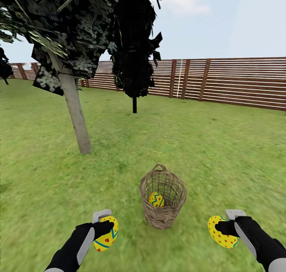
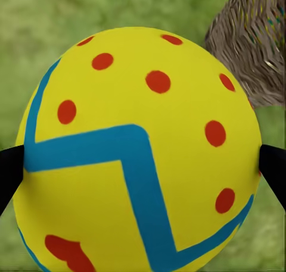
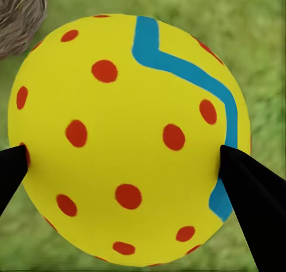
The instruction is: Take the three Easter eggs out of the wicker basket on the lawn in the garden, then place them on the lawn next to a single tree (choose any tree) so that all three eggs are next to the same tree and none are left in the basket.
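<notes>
Mottled green lawn (image 1: 222,153) runs flat from our feet to a brown slatted fence (image 1: 238,81) that closes the garden along its far edge, with pale blue sky and thin cloud above.

Head view: we note a pale-trunked tree (image 1: 75,113) leaning slightly at left, its dark jagged crown overhanging the upper left corner. Behind it, nearer the fence, stands an all-black tree (image 1: 134,57) on a thin black trunk. On the grass in the near middle sits the wicker basket (image 1: 163,216), upright, handle arched over its far rim; one egg in the basket (image 1: 156,199) shows through the weave, low inside. Our left gripper (image 1: 105,229) is to the left of the basket, its fingers clamped on the left egg (image 1: 106,237). Our right gripper (image 1: 221,228) is to the right of the basket, clamped on the right egg (image 1: 221,232). Both held eggs are outside the basket and near it; they are held up clear of the grass.

Left wrist view: left egg (image 2: 137,153), yellow with red spots and a blue zigzag, is pinched between two black fingertips (image 2: 9,171) at its sides. Basket wall (image 2: 253,46) lies just beyond, over blurred grass.

Right wrist view: right egg (image 3: 128,141) is likewise pinched between black fingertips (image 3: 250,206); a corner of the basket (image 3: 21,16) shows beside it, grass behind.
</notes>
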You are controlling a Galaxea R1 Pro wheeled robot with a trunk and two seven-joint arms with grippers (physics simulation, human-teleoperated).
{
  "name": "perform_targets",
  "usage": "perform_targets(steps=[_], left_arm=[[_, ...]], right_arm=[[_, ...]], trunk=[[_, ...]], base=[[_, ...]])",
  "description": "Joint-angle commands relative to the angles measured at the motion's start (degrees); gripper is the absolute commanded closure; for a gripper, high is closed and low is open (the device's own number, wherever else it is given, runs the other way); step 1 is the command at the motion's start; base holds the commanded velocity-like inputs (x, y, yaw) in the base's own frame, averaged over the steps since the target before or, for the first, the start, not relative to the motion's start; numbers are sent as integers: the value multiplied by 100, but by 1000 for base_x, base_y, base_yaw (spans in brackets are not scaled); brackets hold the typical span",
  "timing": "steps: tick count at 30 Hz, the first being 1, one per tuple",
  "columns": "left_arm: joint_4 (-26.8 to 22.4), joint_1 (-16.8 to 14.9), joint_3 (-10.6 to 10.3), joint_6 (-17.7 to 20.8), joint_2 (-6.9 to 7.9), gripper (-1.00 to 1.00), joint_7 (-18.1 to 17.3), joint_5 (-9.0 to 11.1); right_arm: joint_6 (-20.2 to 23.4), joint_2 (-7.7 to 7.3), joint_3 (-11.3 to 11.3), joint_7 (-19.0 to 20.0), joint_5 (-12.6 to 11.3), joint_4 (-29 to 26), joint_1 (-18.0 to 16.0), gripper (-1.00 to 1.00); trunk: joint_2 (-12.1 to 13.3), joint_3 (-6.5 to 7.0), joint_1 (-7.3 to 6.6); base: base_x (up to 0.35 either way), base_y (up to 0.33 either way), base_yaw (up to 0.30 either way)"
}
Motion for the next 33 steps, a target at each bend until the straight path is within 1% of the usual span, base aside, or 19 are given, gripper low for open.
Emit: perform_targets(steps=[1,4,7,25,27,33], left_arm=[[-6,-2,13,28,-5,100,31,58],[5,-2,-17,5,-17,100,23,38],[7,-2,-25,3,-21,100,21,30],[-23,-2,-20,3,-38,100,21,33],[-20,-2,-17,3,-46,100,21,33],[-2,-2,-17,3,-47,100,21,41]], right_arm=[[22,-5,23,-4,-30,-7,-3,100],[21,46,27,-21,-30,0,-5,100],[19,100,30,-187,-30,1,-3,100],[15,96,17,-230,-35,1,-5,100],[14,94,15,-221,-40,1,-4,100],[21,90,14,-221,-42,1,-6,100]], trunk=[[-2,-6,-2],[-2,-6,-2],[-2,-6,-2],[-2,-7,-2],[-2,-16,-2],[-2,-23,-2]], base=[[-63,-16,0],[-36,-158,0],[-5,-303,0],[0,-316,0],[0,-317,-127],[0,-302,-284]])
